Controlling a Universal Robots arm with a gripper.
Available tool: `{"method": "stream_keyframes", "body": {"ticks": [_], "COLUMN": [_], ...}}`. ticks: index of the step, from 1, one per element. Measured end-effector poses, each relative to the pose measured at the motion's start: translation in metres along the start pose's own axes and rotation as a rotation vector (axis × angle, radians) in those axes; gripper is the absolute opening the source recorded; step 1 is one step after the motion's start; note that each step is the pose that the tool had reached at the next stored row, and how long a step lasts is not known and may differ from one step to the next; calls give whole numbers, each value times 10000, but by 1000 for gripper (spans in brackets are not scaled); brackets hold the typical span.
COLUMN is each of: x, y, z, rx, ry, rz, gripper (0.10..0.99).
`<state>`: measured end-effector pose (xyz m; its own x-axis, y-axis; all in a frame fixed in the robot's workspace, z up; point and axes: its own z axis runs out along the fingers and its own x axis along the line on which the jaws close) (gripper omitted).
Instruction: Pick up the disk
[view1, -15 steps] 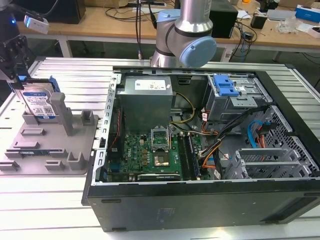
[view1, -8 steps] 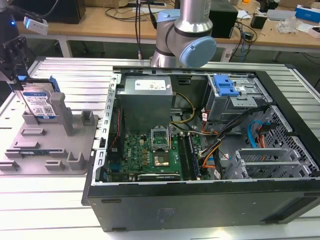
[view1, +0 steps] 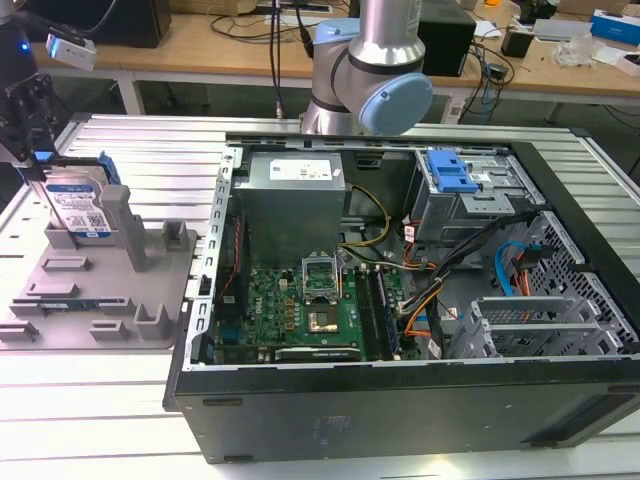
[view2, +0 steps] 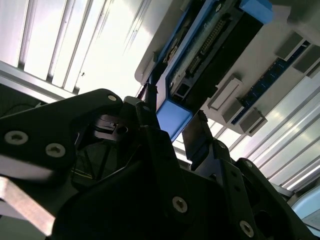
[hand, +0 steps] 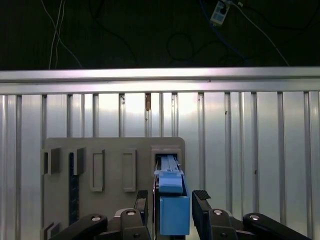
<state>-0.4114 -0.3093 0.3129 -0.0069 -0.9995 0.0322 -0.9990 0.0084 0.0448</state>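
Hand (hand: 171, 196) is down over the disk (view1: 78, 207), fingers spread either side of its blue rail, not pinching. The disk stands upright in the grey fixture tray (view1: 160, 300); grasp and lift not yet done.

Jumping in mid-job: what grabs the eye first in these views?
The open computer case with its green motherboard dominates the exterior view's centre and right. At that view's left, the disk stands on edge in the grey fixture tray, and in the first wrist view the open gripper straddles its blue rail.
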Motion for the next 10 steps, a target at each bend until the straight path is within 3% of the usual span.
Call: {"method": "stream_keyframes", "body": {"ticks": [10], "x": [-1], "y": [-1], "z": [18], "rx": [19], "ry": [26], "rz": [2], "gripper": [482]}}
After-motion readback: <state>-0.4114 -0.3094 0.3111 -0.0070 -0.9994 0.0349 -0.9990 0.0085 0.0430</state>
